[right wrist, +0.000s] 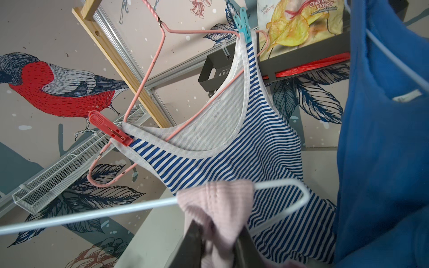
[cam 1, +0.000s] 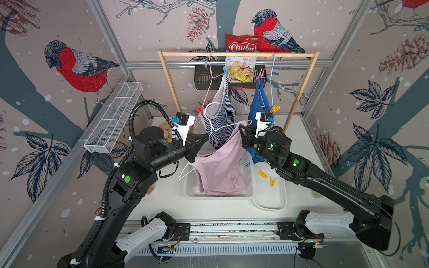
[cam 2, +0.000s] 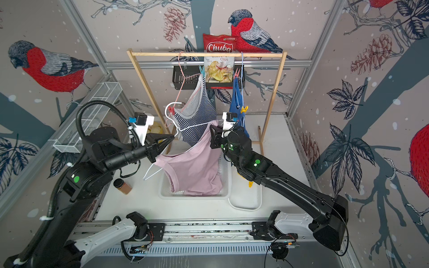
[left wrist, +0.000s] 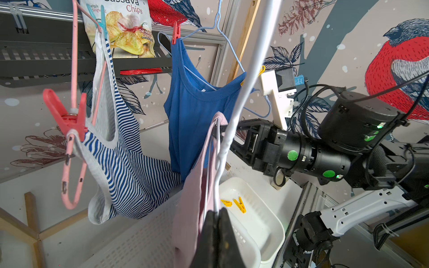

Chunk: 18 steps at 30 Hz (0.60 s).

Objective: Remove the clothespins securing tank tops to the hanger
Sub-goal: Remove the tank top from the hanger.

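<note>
Noting the left tool (left wrist: 218,214) pressed together on the white hanger (left wrist: 241,102); we find the right tool (right wrist: 218,234) pinching the pink top (cam 1: 220,162) by its strap; two yellow clothespins (cam 1: 262,173) lie in the tray (cam 1: 271,201); a red clothespin (cam 1: 199,108) and a teal clothespin (cam 1: 224,69) grip the striped top (cam 1: 220,116); a second red clothespin (cam 1: 261,72) and a yellow clothespin (cam 1: 275,108) grip the blue top (cam 1: 257,106).

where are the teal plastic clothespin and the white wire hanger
teal plastic clothespin (right wrist: 242,23): right wrist view, middle of its body
white wire hanger (right wrist: 92,214): right wrist view, its long straight bar
</note>
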Each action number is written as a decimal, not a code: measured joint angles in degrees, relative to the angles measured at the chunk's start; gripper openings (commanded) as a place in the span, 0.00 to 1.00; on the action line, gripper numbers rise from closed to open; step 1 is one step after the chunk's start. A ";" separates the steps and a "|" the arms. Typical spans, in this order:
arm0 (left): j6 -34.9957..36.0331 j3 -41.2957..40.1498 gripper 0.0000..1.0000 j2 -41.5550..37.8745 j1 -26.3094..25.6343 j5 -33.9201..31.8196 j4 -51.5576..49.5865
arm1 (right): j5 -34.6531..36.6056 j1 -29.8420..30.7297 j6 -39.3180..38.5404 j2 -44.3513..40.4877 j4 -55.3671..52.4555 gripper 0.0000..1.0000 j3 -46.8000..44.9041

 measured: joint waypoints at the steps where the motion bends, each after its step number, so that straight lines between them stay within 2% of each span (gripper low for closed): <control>1: 0.00 0.00 0.00 0.17 0.00 0.00 0.00 | -0.31 -0.31 0.26 -0.20 0.00 0.08 -0.22; 3: 0.00 -0.02 0.00 0.50 0.00 -0.11 0.00 | -1.81 -1.07 1.25 -0.55 0.00 0.01 -0.63; 4: 0.07 -0.02 0.00 0.61 0.00 -0.35 -0.02 | -2.23 -1.55 1.55 -0.76 -0.04 0.00 -0.85; 11: 2.05 -0.85 0.00 0.26 0.00 -3.02 -1.44 | -7.61 -6.82 4.63 -3.78 0.90 0.00 -2.36; 18: 4.63 -2.54 0.00 -1.60 0.00 -4.37 -2.10 | -9.14 -11.13 7.61 -4.44 1.57 0.00 -2.71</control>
